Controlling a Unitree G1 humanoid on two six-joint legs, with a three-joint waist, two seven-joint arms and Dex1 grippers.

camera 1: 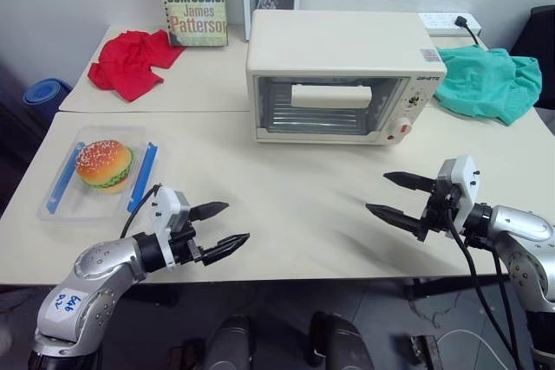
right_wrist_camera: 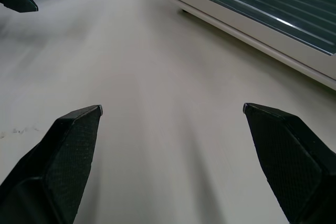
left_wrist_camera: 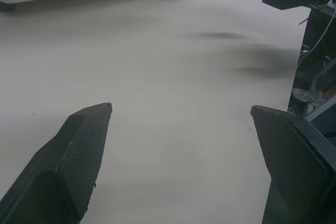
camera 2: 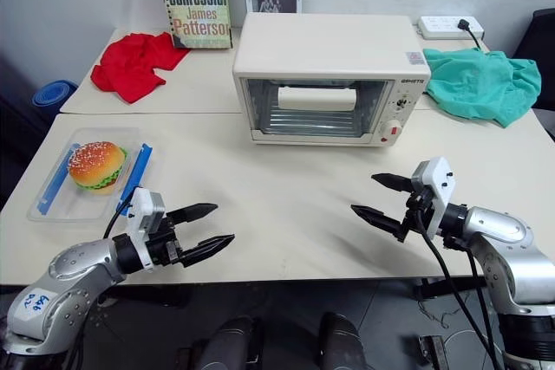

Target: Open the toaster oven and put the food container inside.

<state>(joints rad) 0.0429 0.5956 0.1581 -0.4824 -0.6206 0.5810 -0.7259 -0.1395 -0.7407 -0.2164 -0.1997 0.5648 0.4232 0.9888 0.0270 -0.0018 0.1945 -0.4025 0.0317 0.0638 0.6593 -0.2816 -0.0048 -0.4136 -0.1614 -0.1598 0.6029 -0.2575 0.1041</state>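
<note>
Oven (camera 1: 334,75) door shut, container (camera 1: 100,171) untouched on tabletop (camera 1: 303,188). Both pincers, left (camera 1: 221,224) and right (camera 1: 395,198), spread, empty. Next I reach for door handle (camera 1: 331,96).

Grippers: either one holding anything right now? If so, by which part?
Nothing held. Left gripper and right gripper are both open and empty above the table; the container lies untouched, the oven is shut.
</note>
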